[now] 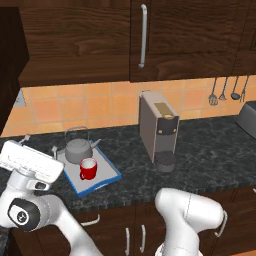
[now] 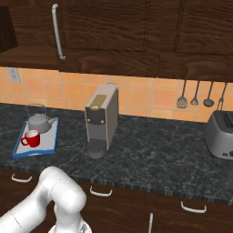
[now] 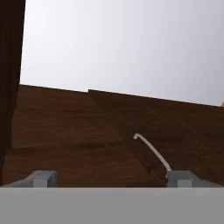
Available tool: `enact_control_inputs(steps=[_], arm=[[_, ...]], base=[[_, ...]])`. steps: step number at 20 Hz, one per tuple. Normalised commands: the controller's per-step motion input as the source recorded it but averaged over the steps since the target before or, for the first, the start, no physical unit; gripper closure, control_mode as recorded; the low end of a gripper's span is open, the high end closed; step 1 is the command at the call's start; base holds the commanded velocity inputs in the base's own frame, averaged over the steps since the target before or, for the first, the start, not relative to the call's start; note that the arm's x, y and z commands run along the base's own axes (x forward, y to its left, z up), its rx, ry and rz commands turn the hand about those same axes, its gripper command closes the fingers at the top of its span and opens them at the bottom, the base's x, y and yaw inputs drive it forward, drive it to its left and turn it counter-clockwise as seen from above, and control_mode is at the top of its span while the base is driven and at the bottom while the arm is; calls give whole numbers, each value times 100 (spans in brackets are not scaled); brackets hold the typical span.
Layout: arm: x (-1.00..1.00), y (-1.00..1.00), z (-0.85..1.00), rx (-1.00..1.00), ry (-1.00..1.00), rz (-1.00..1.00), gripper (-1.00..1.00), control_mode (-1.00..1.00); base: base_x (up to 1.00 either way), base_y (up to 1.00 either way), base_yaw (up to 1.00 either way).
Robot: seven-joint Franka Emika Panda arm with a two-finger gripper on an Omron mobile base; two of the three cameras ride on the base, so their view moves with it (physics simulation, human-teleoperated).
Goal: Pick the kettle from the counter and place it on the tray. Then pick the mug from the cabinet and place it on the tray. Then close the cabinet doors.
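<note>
The grey kettle [image 1: 78,148] [image 2: 39,121] and the red mug [image 1: 88,168] [image 2: 32,138] both stand on the blue-rimmed tray [image 1: 111,170] [image 2: 51,142] on the dark counter [image 1: 210,155]. My gripper [image 1: 40,145] [image 3: 113,179] is at the lower left, just left of the tray and pointing up at the wall cabinet [image 1: 75,45]; it is open and holds nothing. The right cabinet door [image 1: 190,35] is shut, its silver bar handle [image 1: 143,35] [image 2: 57,32] [image 3: 152,151] in sight. A dark panel [image 1: 10,65] [image 3: 9,78] at the far left looks like the left door swung out.
A tall boxy coffee machine [image 1: 158,127] [image 2: 102,118] stands right of the tray. A toaster [image 2: 220,134] sits at the counter's far right, with utensils [image 2: 195,95] hanging on the tiled wall above it. Lower cabinets with small handles run below the counter.
</note>
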Motion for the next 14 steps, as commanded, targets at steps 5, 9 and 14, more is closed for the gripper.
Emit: enact_control_inputs(steps=[5, 9, 14], arm=[[0, 61, 0, -9, -3, -15, -100, -100], [0, 55, 2, -7, 0, -17, -100, -100], [-4, 46, 14, -5, 0, -19, -100, -100]], base=[[0, 0, 0], [0, 0, 0], [0, 0, 0]])
